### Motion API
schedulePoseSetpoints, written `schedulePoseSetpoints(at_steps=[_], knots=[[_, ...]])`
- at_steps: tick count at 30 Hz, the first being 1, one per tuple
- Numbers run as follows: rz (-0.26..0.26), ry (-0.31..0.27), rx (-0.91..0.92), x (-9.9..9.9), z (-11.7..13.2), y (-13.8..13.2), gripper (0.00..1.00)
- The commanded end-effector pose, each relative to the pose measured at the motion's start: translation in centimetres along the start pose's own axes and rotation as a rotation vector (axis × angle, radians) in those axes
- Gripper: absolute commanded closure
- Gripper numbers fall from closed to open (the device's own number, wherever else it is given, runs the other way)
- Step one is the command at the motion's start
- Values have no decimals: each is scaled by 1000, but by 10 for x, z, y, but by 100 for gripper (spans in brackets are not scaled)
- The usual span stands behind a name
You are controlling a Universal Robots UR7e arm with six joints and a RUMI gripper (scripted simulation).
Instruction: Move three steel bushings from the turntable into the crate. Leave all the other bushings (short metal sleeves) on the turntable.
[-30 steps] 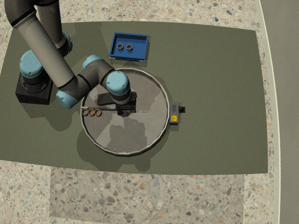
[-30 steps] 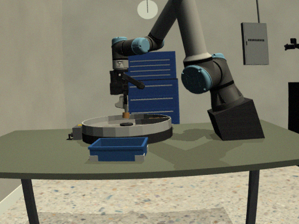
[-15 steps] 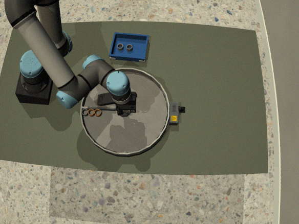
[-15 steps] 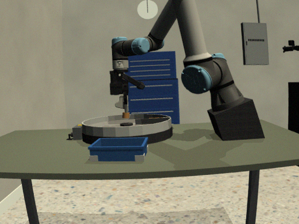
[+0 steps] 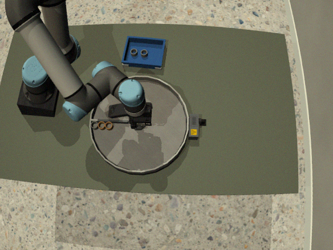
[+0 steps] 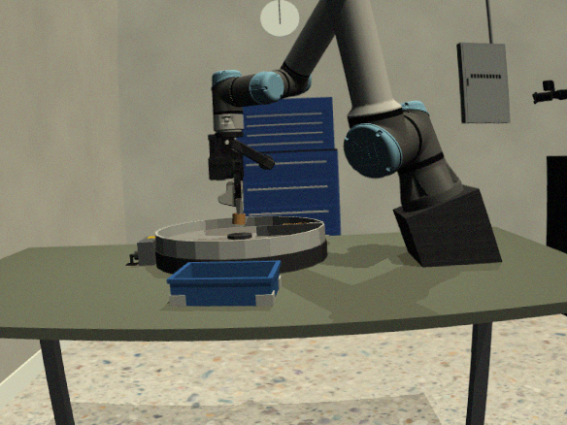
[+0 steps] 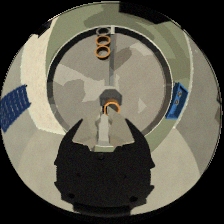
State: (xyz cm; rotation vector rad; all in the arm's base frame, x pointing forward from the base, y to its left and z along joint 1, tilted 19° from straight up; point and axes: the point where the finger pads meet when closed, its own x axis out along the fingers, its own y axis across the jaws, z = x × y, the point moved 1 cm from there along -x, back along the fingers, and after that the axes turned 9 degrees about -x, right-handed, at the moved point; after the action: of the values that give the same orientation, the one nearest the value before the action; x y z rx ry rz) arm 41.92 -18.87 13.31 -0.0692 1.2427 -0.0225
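Two steel bushings [image 5: 131,52] sit side by side in the blue crate [image 5: 143,65] [image 6: 220,295] [image 7: 172,112], off to one side of the gripper [image 5: 139,126] [image 6: 239,211] [image 7: 105,115], outside the turntable [image 5: 187,123] [image 6: 243,249] [image 7: 169,87]. A third steel bushing [image 5: 94,128] [image 7: 98,31] lies at the rim, on the gripper's robot-base side; two copper bushings [image 5: 108,128] [image 7: 103,57] line up from it toward the gripper. The fingertips are closed on another copper bushing [image 6: 239,219] [image 7: 112,101], held above the turntable.

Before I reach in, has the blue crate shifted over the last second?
No, the blue crate shows no visible shift; from above, its gap to the turntable looks the same.
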Motion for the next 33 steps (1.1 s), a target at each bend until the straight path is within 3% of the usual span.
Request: schedulePoseSetpoints(at_steps=[1,13,33], knots=[[-1,-1,0,2,0,0,100],[-1,-1,0,16,0,0,100],[-1,-1,0,17,0,0,100]])
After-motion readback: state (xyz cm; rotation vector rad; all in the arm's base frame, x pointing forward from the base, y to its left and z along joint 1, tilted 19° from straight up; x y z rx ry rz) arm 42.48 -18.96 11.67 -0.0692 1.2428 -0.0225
